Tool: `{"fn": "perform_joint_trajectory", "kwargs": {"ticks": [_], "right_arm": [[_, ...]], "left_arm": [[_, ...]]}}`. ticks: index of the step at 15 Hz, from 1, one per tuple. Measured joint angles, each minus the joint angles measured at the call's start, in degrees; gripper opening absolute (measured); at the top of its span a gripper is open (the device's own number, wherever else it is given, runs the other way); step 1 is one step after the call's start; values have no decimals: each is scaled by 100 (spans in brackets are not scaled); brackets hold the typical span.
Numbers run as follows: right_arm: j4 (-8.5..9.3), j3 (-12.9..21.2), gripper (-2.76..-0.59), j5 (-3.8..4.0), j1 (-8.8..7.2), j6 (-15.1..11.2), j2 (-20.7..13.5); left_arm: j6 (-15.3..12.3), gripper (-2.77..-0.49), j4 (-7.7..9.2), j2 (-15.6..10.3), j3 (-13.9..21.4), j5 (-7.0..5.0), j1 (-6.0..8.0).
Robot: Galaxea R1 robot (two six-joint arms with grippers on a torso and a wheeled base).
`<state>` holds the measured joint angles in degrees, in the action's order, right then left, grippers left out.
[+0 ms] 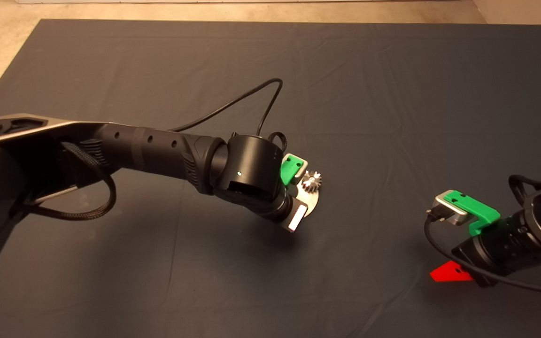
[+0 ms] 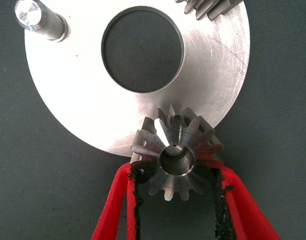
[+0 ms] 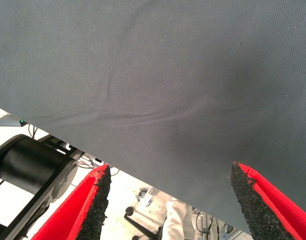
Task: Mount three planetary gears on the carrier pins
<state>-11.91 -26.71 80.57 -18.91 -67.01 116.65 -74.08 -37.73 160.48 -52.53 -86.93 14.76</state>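
Near the mat's [image 1: 392, 94] centre, the left gripper [image 2: 176, 182] clamps a planetary gear [image 2: 176, 156] at the carrier disc's [image 2: 212, 75] rim, apparently seating it on a pin. One gear [image 1: 312, 180] sits installed; one pin [image 2: 40, 21] stands bare. Next likely calls for pressing down, then releasing. The right gripper [image 3: 167, 200] waits spread apart near the mat's right edge.

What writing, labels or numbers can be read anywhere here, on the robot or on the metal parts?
None can be read in any view.
The disc, the held gear and the bare pin carry no marks, only fine scratches.
The left gripper, the right gripper and the mat show no lettering.
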Motion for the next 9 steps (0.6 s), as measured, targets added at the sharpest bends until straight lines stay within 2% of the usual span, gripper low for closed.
{"fn": "perform_joint_trajectory", "kwargs": {"ticks": [5,9], "right_arm": [[-1,-1,-160,0,0,1,0],[-1,0,-160,0,0,-1,-1]], "left_arm": [[0,-255,0,0,0,5,0],[-1,-237,-2,-2,0,24,0]]}}
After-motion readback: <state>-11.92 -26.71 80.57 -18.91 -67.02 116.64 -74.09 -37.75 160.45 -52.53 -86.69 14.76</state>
